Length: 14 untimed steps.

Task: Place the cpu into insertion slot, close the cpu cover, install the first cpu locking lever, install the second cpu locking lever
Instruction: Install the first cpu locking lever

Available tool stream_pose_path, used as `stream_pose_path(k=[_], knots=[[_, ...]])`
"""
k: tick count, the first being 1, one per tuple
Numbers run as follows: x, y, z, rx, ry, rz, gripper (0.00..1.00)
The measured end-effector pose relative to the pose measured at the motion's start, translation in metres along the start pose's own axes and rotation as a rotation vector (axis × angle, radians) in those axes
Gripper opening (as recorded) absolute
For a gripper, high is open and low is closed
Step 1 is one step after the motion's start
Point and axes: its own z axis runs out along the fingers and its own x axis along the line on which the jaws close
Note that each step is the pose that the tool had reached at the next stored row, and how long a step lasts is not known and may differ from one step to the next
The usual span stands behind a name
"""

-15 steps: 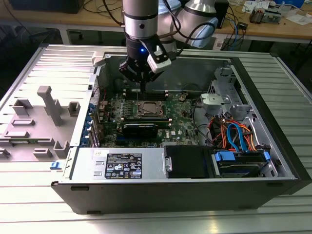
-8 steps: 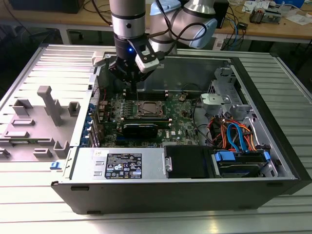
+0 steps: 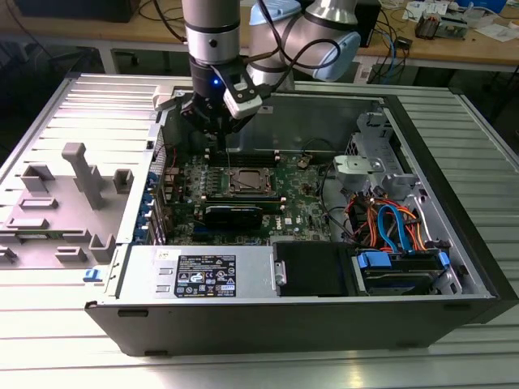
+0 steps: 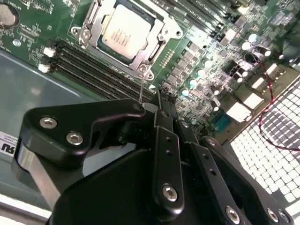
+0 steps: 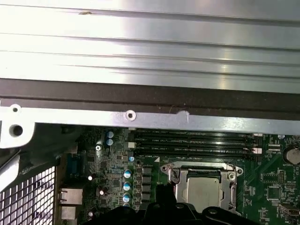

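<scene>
**One cpu [image 4: 125, 32] seated under the cpu cover [image 4: 152, 51]**

The cpu is seen lying in the insertion slot [image 5: 201, 174], framed by the lowered cpu cover. The pincer [image 4: 166, 101] is held near that slot, apparently drawn shut on nothing, beside an upright thin locking lever [image 4: 141, 86].

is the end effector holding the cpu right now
No, the cpu lies seated in the insertion slot, apart from the end effector.
</scene>
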Motion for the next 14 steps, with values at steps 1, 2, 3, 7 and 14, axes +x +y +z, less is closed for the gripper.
stream_pose_path(k=[1, 2, 3, 7, 14], knots=[[0.0, 0.0009, 0.0011, -0.0004, 0.0, 0.0, 0.11], [0.0, 0.0016, 0.0019, -0.0005, 0.0, 0.0, 0.11], [0.0, 0.0025, 0.0027, -0.0004, 0.0002, -0.001, 0.11], [-0.0002, 0.0077, 0.0045, -0.0006, 0.0003, -0.003, 0.11], [-0.0033, 0.0111, 0.0059, -0.0009, 0.0006, -0.006, 0.11]])
